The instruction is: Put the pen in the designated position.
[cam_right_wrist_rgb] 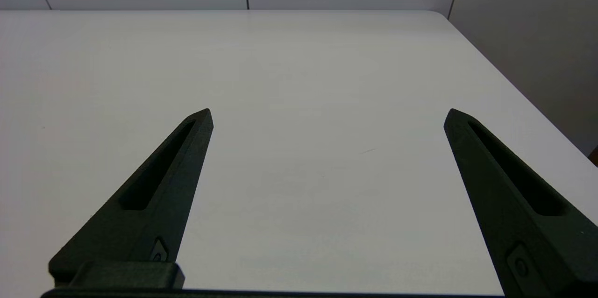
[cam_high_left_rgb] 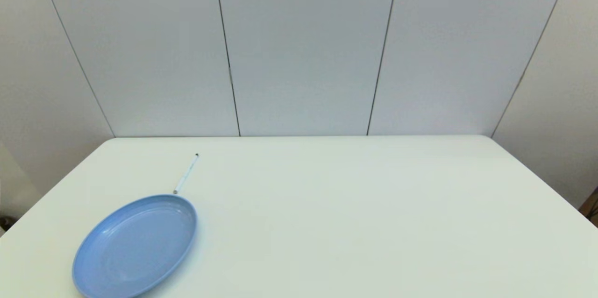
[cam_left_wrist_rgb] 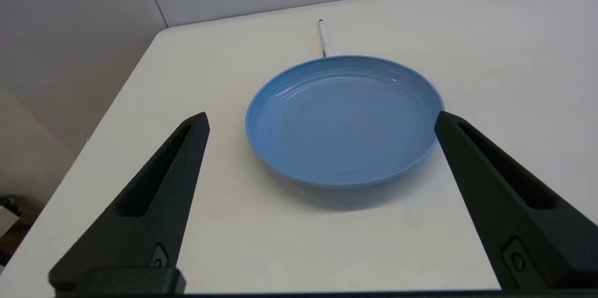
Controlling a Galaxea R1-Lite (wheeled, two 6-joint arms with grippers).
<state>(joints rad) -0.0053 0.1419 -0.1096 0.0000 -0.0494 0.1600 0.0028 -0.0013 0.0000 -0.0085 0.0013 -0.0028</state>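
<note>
On the desk (cam_high_left_rgb: 327, 223) a plate (cam_high_left_rgb: 135, 246) sits at the robot's near left, close to the front edge. The pen (cam_high_left_rgb: 186, 173) lies flat on the desk just behind the plate, on its far side, slanting away toward the back wall, its near end just beside the plate's rim; whether the two touch cannot be told. The left hand (cam_left_wrist_rgb: 321, 118) hangs on the near side of the plate, fingers spread wide. The right hand (cam_right_wrist_rgb: 327, 116) hangs over the desk's right part, well apart from both, fingers likewise spread.

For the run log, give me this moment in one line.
pen: on table behind blue plate | left gripper: open, empty | right gripper: open, empty
</note>
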